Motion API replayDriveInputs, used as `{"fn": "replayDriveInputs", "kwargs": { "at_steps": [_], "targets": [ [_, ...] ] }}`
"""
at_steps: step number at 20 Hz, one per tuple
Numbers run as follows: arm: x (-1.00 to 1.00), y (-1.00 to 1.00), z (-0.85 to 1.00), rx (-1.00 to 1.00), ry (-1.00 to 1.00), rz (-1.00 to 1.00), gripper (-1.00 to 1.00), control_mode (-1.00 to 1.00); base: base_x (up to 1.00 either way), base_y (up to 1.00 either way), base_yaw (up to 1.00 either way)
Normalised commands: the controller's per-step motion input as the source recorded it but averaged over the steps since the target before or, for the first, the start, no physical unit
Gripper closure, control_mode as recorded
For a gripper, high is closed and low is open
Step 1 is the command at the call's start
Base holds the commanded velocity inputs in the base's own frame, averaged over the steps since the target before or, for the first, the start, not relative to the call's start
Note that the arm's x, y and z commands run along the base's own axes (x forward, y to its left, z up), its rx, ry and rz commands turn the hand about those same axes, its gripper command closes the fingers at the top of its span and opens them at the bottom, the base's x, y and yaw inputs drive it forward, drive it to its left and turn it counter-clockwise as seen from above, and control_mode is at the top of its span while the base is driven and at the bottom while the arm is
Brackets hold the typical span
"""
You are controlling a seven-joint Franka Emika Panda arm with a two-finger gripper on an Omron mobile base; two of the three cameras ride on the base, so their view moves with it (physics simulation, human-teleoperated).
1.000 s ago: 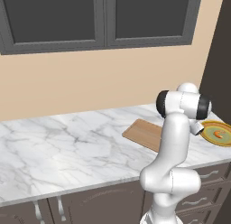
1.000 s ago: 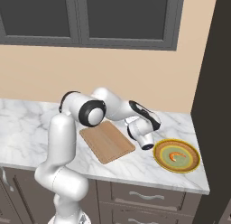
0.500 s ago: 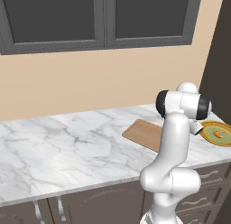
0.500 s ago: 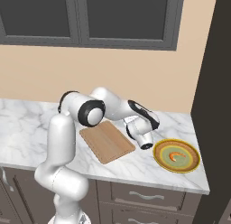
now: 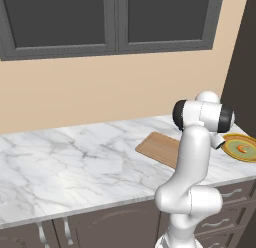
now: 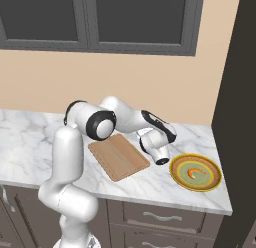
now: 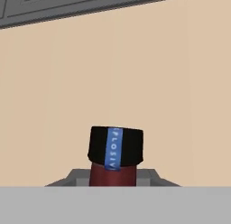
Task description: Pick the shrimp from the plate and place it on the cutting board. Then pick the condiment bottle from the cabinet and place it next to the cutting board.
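Your fingers [image 7: 151,178] are clenched on the condiment bottle [image 7: 115,156]. In the hand view its dark red body rises from between them and the black cap is the top end. The bottle's long axis therefore runs across the fingers, cap up, while the fingers point towards the beige wall [image 7: 135,60].

In the right base view the hand hangs low over the worktop [image 6: 30,142], in the strip between the cutting board [image 6: 119,157] and the plate [image 6: 174,178]. It is just beside the board's right corner. The plate sits near the right end of the worktop, close to the front edge and next to the dark cabinet [image 6: 240,117].

The shrimp [image 6: 196,172] lies on the plate's centre, so by my reading that half of the job is not yet done.

The spot for the bottle is the bare marble right under the hand. The bottle looks about upright, so you will likely not need to tip it before letting go.
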Motion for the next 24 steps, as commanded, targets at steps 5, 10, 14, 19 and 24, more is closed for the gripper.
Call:
{"fn": "replayDriveInputs", "kwargs": {
  "at_steps": [5,10,14,19,24],
  "targets": [
    [0.00,0.00,0.00,0.00,0.00,0.00,1.00,-1.00,0.00,0.00,0.00],
    [0.00,0.00,0.00,0.00,0.00,0.00,-1.00,-1.00,0.00,0.00,0.00],
    [0.00,0.00,0.00,0.00,0.00,0.00,-1.00,-1.00,0.00,0.00,0.00],
    [0.00,0.00,0.00,0.00,0.00,0.00,-1.00,-1.00,0.00,0.00,0.00],
    [-0.01,0.00,0.00,0.00,0.00,0.00,-1.00,-1.00,0.00,0.00,0.00]
  ]
}}
